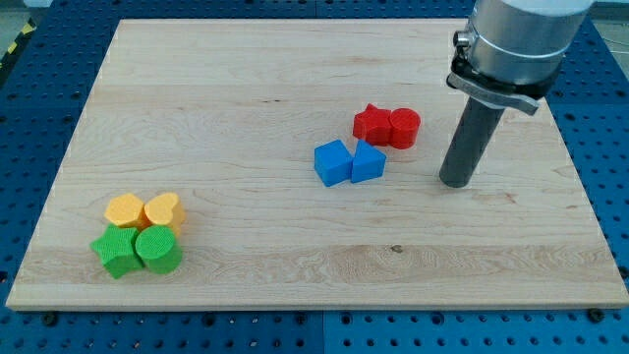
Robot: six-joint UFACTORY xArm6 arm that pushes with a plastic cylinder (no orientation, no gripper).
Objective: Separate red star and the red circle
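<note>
Right now, the red star point(371, 123) and the red circle point(404, 128) sit side by side and touch each other. They are a bit to the view's right of the middle of the counter point(246, 88). The star is on the view's left of the pair and the circle is on the view's right.

My tip point(455, 182) rests on the counter to the view's right of the red circle and a little lower. It is near the circle but does not touch it. No gripper shows, only the dark rod, so nothing is being held.

Just below the red pair are two blue blocks. The blue cube point(332, 162) is on the view's left and the other blue block point(368, 161) is pressed against its right side. The blue block on the right lies just under the red star, very close to it.

Far off at the view's bottom left, four blocks huddle together. The yellow block point(125, 209) and the yellow heart point(163, 210) are on top. The green star point(116, 252) and the green circle point(157, 250) are below them.
</note>
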